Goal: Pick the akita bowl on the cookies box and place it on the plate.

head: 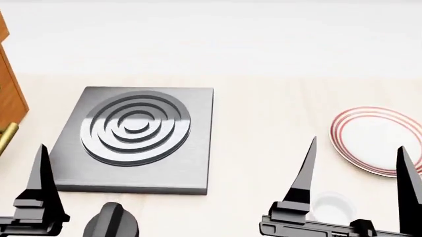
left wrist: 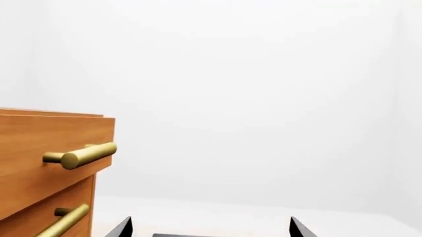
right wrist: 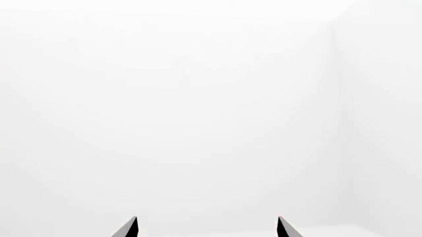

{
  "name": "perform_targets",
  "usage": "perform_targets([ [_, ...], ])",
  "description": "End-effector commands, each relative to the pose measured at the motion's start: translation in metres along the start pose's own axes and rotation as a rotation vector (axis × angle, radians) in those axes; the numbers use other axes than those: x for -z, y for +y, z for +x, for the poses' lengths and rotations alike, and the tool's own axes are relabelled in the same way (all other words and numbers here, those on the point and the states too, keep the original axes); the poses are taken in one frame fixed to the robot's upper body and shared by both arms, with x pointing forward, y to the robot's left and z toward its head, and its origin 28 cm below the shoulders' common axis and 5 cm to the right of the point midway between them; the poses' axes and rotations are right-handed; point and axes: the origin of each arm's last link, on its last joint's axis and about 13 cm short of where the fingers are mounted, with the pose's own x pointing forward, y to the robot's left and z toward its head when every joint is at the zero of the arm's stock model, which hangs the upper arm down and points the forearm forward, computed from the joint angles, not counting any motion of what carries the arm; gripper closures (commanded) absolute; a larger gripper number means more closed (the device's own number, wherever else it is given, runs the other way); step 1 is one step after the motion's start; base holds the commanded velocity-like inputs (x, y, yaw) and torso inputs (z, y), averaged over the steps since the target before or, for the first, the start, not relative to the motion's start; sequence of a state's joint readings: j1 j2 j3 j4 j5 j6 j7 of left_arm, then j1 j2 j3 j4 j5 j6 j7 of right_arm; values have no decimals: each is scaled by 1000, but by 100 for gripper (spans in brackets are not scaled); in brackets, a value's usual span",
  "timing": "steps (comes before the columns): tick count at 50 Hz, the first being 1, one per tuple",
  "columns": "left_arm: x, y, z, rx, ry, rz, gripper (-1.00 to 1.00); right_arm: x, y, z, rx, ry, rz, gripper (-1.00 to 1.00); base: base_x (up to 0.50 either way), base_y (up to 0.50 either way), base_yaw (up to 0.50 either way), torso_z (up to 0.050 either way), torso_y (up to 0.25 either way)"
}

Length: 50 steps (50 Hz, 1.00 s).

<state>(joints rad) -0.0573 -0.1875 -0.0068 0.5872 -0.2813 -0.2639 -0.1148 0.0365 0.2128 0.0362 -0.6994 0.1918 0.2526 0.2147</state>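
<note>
From my head camera I look down on a pale wooden counter (head: 264,108). A square grey hotplate (head: 138,138) with raised round rings lies left of centre. To the right, partly cut by the picture's edge, sits the plate (head: 372,138), white with thin red rings near its rim. Just in front of it, between my right gripper's prongs, I see a small plain white cup (head: 329,207). My right gripper (head: 356,165) stands low in the picture with its two black prongs pointing up and held well apart, so it is open and holding nothing. Of my left gripper (head: 43,163) I see only one prong here, near the left edge, beside the dark rounded knob of the hotplate (head: 110,222). A strip of wooden cabinet (head: 10,94) shows at the far left. I cannot find the bowl or the cookies box in this view.

My left wrist camera shows the left gripper's two prong tips spread wide, empty, with a wooden drawer unit (left wrist: 46,168) and its brass bar handles (left wrist: 82,154) off to one side against a white wall (left wrist: 264,98).

My right wrist camera shows only the two spread prong tips and blank white wall; neither the bowl nor the box appears.
</note>
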Motion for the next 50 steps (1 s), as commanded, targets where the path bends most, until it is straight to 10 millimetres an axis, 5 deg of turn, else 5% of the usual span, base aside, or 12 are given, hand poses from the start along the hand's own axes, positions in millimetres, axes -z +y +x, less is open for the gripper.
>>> perform_targets([
  [1,-1,0,-2,8,-2,-5,-100,-2,0,0,-7,-9,-1,-100,500,0,0,0,0],
  [11,0,-1,-2,11,0,-11,-100,2,0,0,7,6,-8,-100,249,-33,0,0,0],
  [50,-2,0,-4,18,-7,-16,-100,-1,2,-1,-23,7,-15,-100,-164,-500,0,0,0],
])
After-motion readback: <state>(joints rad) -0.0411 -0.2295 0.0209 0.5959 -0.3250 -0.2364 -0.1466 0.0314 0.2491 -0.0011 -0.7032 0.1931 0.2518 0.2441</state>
